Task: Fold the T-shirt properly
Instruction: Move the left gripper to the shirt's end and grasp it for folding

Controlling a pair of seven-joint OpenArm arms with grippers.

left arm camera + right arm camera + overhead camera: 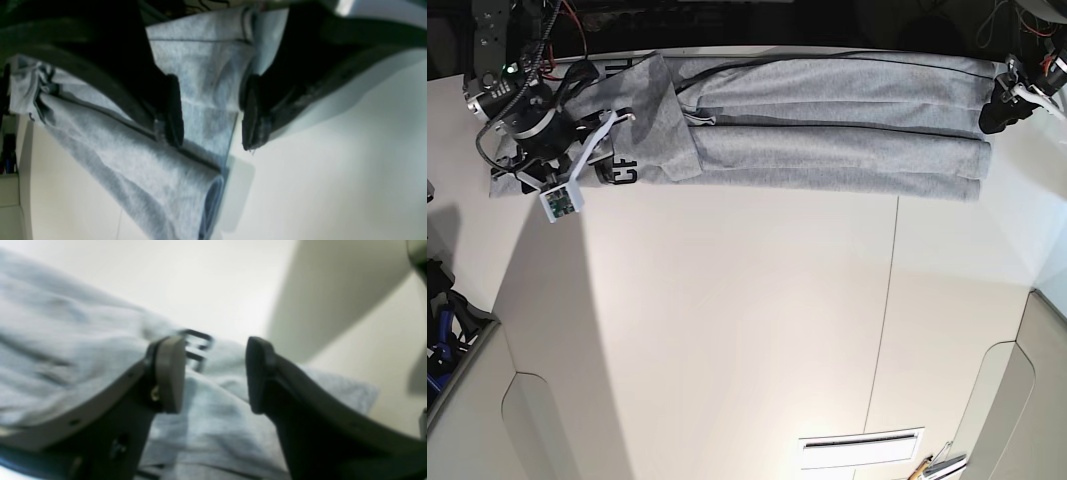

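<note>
- Grey heather cotton T-shirt [827,140] is laid as a long band across the white counter [747,330], ready for cross-folds.
- Left hand [211,113] and right hand [215,373] are parted, nothing gripped, at opposite ends.

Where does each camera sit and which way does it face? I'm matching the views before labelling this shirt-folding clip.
Left wrist: on the left arm, looking past the open left gripper at the folded T-shirt.
Right wrist: on the right arm, looking between the open right gripper pads at grey cloth and black lettering.
Base: overhead, looking down on the white table, both arms at the shirt's ends.
Shared: all show the T-shirt and table.
</note>
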